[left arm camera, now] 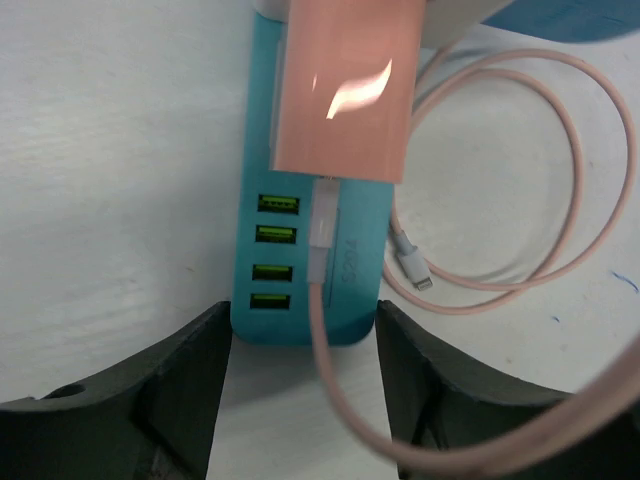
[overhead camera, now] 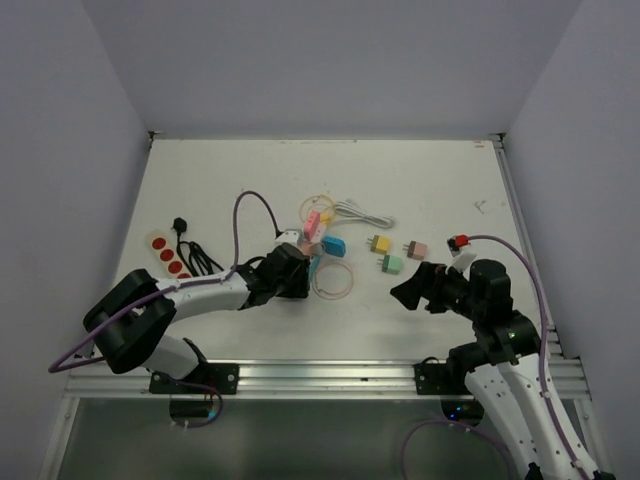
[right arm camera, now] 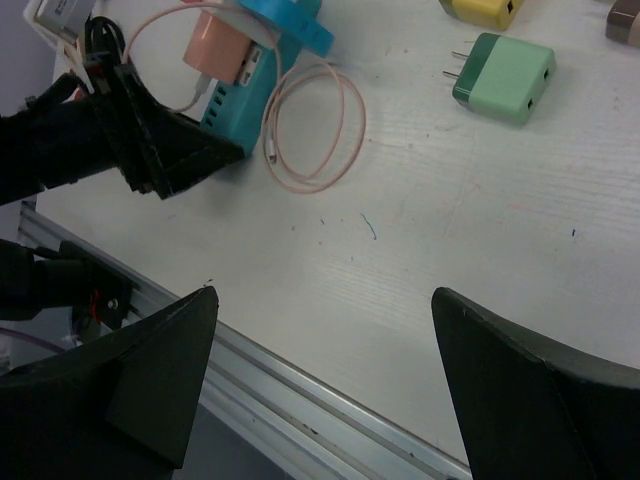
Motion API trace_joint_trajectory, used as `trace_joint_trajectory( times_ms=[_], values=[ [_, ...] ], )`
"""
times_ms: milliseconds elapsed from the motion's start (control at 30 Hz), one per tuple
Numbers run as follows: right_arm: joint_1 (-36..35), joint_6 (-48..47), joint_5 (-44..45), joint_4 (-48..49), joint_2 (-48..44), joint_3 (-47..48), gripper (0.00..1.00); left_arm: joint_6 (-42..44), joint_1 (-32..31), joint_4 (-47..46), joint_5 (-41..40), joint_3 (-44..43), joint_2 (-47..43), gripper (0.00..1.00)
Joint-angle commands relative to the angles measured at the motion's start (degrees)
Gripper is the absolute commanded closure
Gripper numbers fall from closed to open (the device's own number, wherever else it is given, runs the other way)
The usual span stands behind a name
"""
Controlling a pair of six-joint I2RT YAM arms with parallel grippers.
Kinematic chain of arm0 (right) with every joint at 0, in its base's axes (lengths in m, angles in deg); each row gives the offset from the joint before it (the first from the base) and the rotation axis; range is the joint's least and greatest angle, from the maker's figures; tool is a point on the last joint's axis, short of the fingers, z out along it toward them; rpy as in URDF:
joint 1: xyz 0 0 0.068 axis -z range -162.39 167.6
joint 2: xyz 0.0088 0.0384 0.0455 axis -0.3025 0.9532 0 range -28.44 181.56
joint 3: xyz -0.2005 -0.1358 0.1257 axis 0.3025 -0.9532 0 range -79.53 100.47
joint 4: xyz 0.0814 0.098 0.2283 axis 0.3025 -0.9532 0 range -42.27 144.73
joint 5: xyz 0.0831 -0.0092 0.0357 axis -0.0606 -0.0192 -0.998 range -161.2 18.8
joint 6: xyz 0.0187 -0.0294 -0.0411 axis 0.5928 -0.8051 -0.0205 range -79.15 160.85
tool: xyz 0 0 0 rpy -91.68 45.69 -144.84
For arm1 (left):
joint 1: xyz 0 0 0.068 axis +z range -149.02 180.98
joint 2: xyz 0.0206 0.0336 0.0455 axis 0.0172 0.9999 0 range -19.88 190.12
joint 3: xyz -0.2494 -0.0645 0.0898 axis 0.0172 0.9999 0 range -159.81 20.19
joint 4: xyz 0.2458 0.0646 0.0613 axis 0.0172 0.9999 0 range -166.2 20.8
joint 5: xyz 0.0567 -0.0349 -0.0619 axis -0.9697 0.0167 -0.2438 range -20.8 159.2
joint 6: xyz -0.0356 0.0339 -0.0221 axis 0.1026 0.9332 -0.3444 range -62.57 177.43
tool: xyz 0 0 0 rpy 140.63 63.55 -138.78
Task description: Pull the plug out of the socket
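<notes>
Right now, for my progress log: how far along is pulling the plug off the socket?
Done: the left end effector clamps the near end of the teal socket strip, apparently steadying it. In hand: the right end effector is open and hovers well away from the pink plug. Left: that plug still sits in the strip, so gripping it and pulling it free remain.
</notes>
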Motion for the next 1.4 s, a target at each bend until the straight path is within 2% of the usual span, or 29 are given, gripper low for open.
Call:
trace_joint_trajectory(
  times_ms=[0,67,100,200,300,533,767,833,867,900,967,1133,1267,1300,1367],
  values=[
    [-0.15,0.78,-0.61,1.96,2.33,0.24,0.08,-7.04,-5.67,6.39,2.74,0.39,-0.73,0.36],
    [-0.15,0.95,-0.61,3.36,4.00,0.33,0.09,-7.57,-7.16,6.91,1.86,-0.14,-0.56,0.29],
    [-0.24,1.04,-0.43,3.72,4.35,0.33,0.09,-7.92,-7.43,7.09,1.68,-0.92,-0.30,0.21],
    [-0.15,1.04,-0.35,4.77,6.20,0.59,0.09,-8.45,-8.14,8.05,1.15,-2.06,-0.29,0.07],
    [-0.42,0.95,0.53,4.95,8.30,1.91,0.10,-8.28,-8.32,9.28,1.33,-3.38,-2.48,0.00],
    [-3.40,1.04,4.83,7.05,15.95,6.91,0.11,-6.61,-8.23,14.29,0.28,-6.99,-7.94,0.00],
    [-13.75,2.79,13.70,9.25,24.56,13.07,0.12,-6.52,-6.48,13.16,2.98,-5.07,-12.68,0.05],
    [-15.96,3.24,15.73,10.48,27.89,14.47,0.12,-6.52,-4.28,10.35,5.27,-2.08,-14.87,0.10],
    [-17.80,3.76,16.61,10.92,28.95,14.83,0.12,-6.52,-1.05,9.21,9.03,-0.94,-15.32,0.14],
    [-18.52,4.11,17.75,11.80,29.92,15.44,0.13,-6.43,0.72,7.02,10.72,0.81,-16.11,0.20],
    [-20.79,5.43,18.81,12.85,32.21,15.80,0.13,-5.82,3.90,5.78,11.70,1.62,-16.55,0.25],
    [-24.58,6.40,21.19,14.79,35.46,17.81,0.14,-3.98,6.70,2.35,14.50,1.00,-12.53,0.25],
    [-26.61,7.02,21.28,15.50,35.82,18.08,0.14,-1.26,11.10,-3.89,24.67,2.41,-8.74,0.26],
    [-26.70,7.10,21.28,15.93,35.65,17.74,0.14,-0.81,11.98,-7.29,25.84,2.50,-7.17,0.26],
    [-27.05,7.46,21.28,16.11,35.29,17.38,0.14,1.11,14.09,-8.29,28.73,2.06,-5.23,0.26]
  ],
)
